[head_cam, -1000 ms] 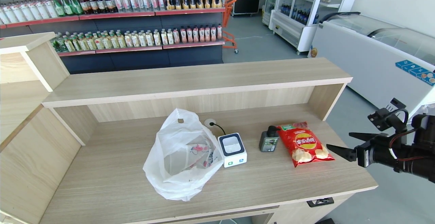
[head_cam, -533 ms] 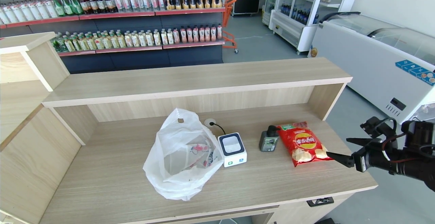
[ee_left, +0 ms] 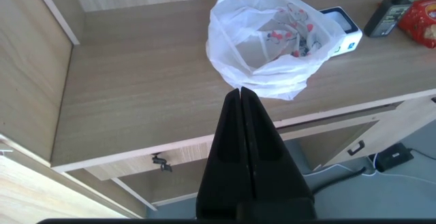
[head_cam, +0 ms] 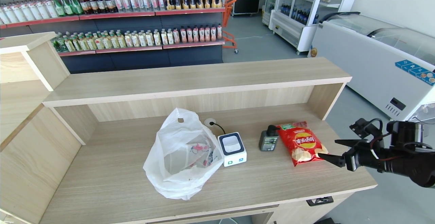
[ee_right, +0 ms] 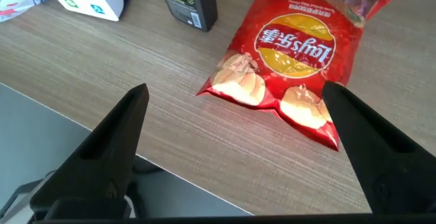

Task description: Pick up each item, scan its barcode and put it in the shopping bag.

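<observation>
The right gripper, jaws wide apart, hangs just beside the red chip bag lying right of the scanner, so I think picking it up comes next: close on its near edge; the left gripper has its jaws together

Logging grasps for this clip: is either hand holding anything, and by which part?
Nothing is held. The right hand is open, just short of the chip bag lying on the counter; the left hand is shut on nothing.
</observation>
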You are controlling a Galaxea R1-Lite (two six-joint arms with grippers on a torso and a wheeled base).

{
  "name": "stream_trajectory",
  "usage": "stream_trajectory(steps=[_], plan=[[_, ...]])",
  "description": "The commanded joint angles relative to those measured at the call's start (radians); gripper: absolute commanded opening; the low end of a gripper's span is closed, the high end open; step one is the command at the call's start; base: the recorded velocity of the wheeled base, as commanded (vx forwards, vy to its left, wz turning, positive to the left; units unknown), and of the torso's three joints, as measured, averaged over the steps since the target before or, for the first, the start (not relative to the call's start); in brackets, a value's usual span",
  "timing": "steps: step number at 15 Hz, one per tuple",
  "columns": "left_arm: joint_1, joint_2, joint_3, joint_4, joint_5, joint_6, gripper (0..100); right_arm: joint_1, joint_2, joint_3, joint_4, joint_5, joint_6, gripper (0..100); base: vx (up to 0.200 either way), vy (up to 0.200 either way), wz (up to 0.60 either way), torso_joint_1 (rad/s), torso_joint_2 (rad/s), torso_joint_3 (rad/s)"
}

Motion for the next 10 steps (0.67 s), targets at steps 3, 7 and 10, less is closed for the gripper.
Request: stream_trajectory(steps=[3, 7, 10], plan=[[0.000, 0.000, 0.000, 0.000, 0.000, 0.000, 0, 0.023, 0.055, -0.070, 0.010, 0.066, 0.000, 100, 0.000, 0.000, 0.00, 0.000, 0.00, 0.000], [0.000, 0.000, 0.000, 0.000, 0.000, 0.000, 0, 0.023, 0.105, -0.133, 0.029, 0.066, 0.001, 100, 0.000, 0.000, 0.00, 0.000, 0.00, 0.000], [0.000, 0.000, 0.000, 0.000, 0.000, 0.000, 0, 0.018, 0.174, -0.228, 0.054, 0.088, 0.003, 100, 0.000, 0.000, 0.00, 0.000, 0.00, 0.000]])
